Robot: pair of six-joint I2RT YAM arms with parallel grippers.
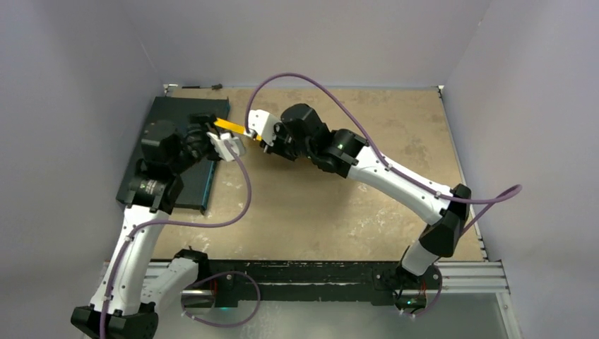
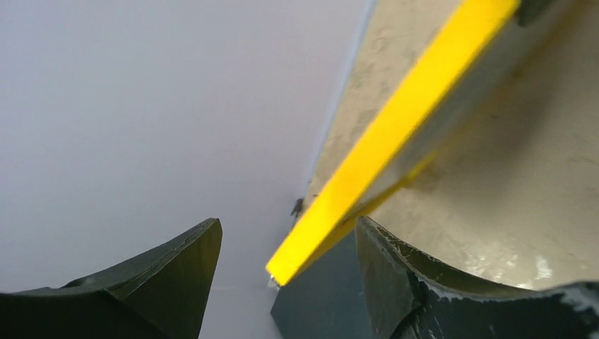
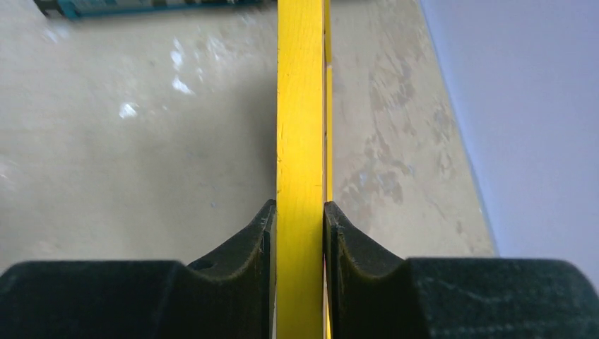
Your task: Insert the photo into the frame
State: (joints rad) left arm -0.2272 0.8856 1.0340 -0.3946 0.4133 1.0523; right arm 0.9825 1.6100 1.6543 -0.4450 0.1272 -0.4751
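From where I stand there is one frame [image 1: 229, 126], bright yellow, held up on edge over the far left part of the table [image 1: 353, 212], stretched between the two grippers. It is the only thing here that could hold anything, and it shows only its thin edge, so I cannot tell whether anything sits inside it. The right gripper [image 3: 300, 208] has its two fingers pinched narrowly on the frame's right end, one pad pressed against each face of the yellow strip. The left gripper [image 2: 286, 220] stands wide, its fingers [image 2: 176, 282] well spread. The frame's left end reaches into the gap and lies much closer to one finger than to the other. Whether it touches that nearer finger I cannot tell, and it is clearly apart from the other. That left end hangs just above the far right corner of the one dark slab [image 1: 176, 109], which lies flat along the left side of the table, under the left arm. Counting the rest, there are two arms, each trailing one purple cable [image 1: 332, 88], and a single small dark object [image 1: 205, 86] lying against the far wall, behind the slab
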